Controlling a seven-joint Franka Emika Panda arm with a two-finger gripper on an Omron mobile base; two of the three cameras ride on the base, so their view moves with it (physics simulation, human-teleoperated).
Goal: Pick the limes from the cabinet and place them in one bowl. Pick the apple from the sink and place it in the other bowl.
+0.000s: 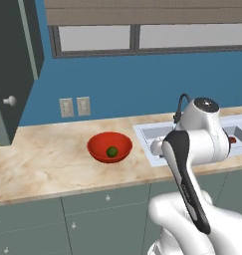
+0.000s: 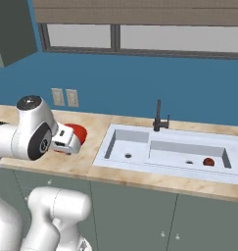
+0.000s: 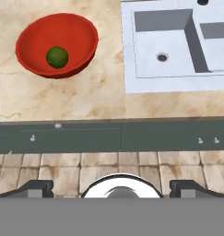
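Nearest of all, low in the hand view, the gripper (image 3: pixel 111 189) has its two dark tips set wide apart with nothing between them, hanging out over the floor tiles in front of the counter. To the left, the cabinet (image 1: pixel 13 64) door stands open, though I can't make out its shelf from this angle, so the second lime's exact spot is anyone's guess. Next along, the red bowl (image 3: pixel 57 44) sits on the marble top with one lime (image 3: pixel 57 56) resting inside it. Further right lies the sink (image 3: pixel 178 41), and a small red thing, likely the apple (image 2: pixel 208 162), rests in its far basin. If I were guiding it, I'd raise the open hand up and left toward that cabinet, going in level and keeping clear of the door edge.
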